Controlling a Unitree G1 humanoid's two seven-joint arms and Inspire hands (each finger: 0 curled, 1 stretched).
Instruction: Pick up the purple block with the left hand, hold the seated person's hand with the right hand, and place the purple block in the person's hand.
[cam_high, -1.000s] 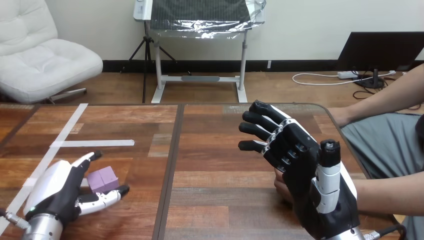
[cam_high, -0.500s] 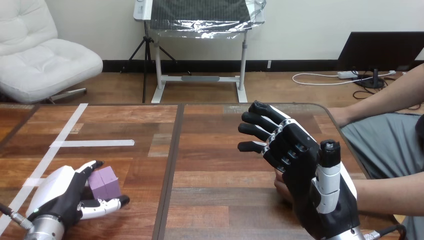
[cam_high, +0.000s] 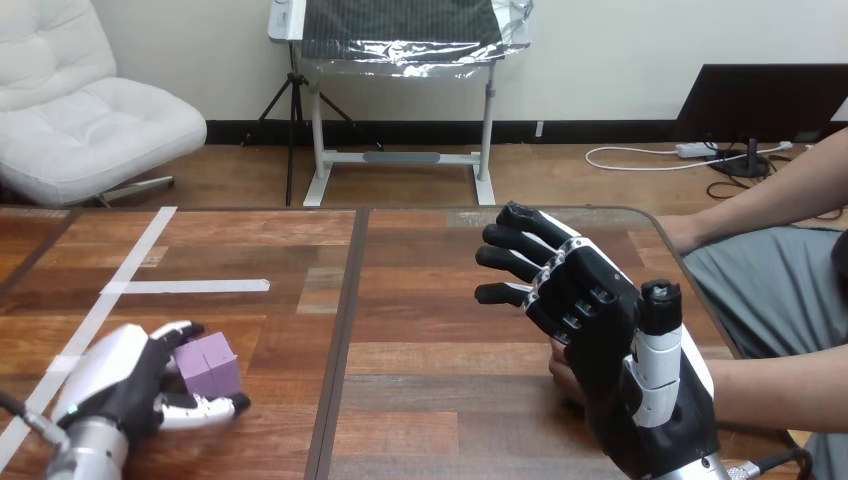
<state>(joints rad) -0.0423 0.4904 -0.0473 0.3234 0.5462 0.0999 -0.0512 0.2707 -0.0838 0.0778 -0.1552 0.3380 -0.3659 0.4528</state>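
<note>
Left hand closed tighter round block near desk left edge; right hand open over person's hand.

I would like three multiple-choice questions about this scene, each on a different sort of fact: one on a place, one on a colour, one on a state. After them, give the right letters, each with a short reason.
1. Where is the purple block?
A. On the table, between the left hand's fingers and thumb.
B. At the table's far edge.
C. In the air over the table's middle.

2. What colour are the tape strips on the table?
A. Red.
B. Black.
C. White.

3. How are the right hand's fingers?
A. Curled round the block.
B. Nearly straight, raised off the table.
C. Pressed flat on the table.

Answers:
1 A: the block sits on the wood with the left hand's fingers and thumb on either side of it.
2 C: both strips are white against the brown wood.
3 B: the fingers reach up and away from the block.
</note>
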